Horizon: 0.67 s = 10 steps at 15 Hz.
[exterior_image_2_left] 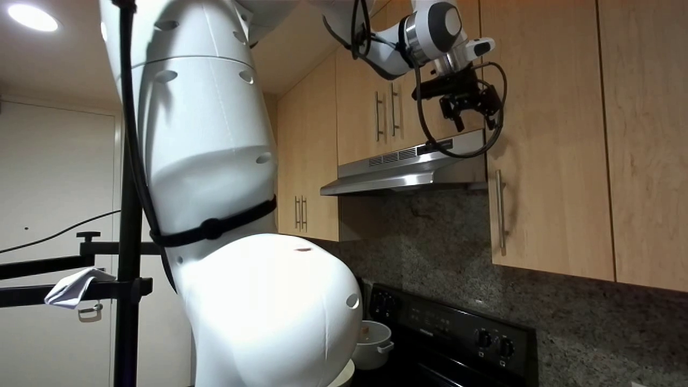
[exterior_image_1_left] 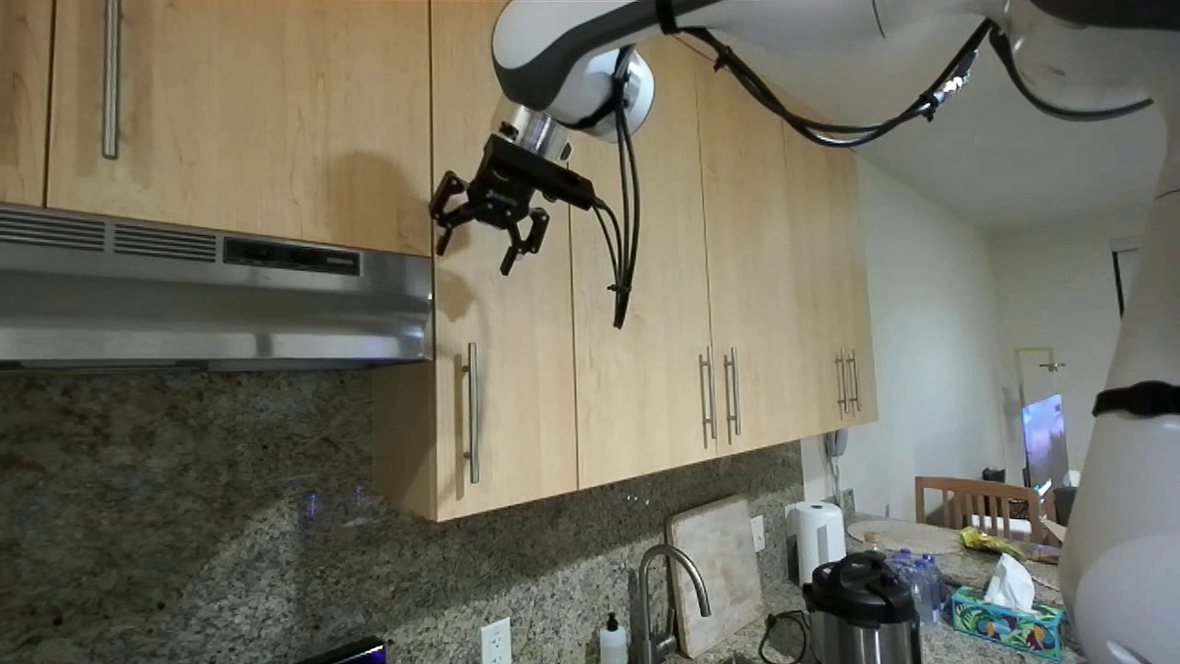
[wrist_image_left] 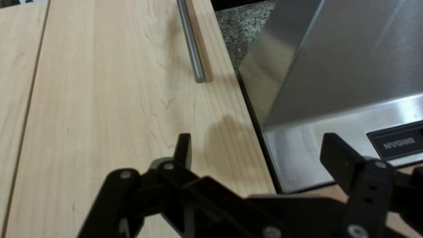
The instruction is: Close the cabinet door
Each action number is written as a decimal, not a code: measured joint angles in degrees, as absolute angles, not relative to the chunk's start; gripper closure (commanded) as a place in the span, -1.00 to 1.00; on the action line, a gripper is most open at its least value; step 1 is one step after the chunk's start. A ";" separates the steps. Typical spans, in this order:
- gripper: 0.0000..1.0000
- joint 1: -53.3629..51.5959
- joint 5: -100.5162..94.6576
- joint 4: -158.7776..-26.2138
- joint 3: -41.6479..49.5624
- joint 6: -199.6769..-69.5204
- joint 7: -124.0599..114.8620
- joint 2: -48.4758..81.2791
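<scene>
Closest to us in an exterior view, the white arm [exterior_image_1_left: 1120, 516] filled the right edge of the frame and ran across the top, ending to the left of the upper middle in a black gripper [exterior_image_1_left: 476, 252]. In the wrist view its fingers [wrist_image_left: 340, 162] stood wide apart, one seen against pale wood at the lower middle, the other against the range hood [wrist_image_left: 330, 82] at the lower right; we could not tell how near they came to either. Behind the gripper, left of centre in an exterior view, we saw the cabinet door [exterior_image_1_left: 530, 397], its upright handle [exterior_image_1_left: 473, 410] near the lower left edge and below the gripper, the panel lying flush with the neighbouring door [exterior_image_1_left: 636, 397]. Farther off, toward the lower right, a cutting board [exterior_image_1_left: 719, 572] leaned on the stone wall [exterior_image_1_left: 138, 516], a paper towel roll [exterior_image_1_left: 819, 535] stood past it, and beyond these we made out a wooden chair [exterior_image_1_left: 977, 486].
</scene>
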State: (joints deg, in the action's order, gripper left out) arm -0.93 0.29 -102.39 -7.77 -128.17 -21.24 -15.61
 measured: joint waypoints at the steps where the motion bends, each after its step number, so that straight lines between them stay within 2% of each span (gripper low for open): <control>1: -1.00 -0.90 0.29 -102.64 -7.32 -127.00 -21.24 -16.03; 10: -1.00 -0.76 1.32 -110.81 -3.35 -118.37 -21.23 -21.94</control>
State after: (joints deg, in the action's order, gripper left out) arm -0.76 1.32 -110.81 -3.35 -118.37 -21.23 -21.94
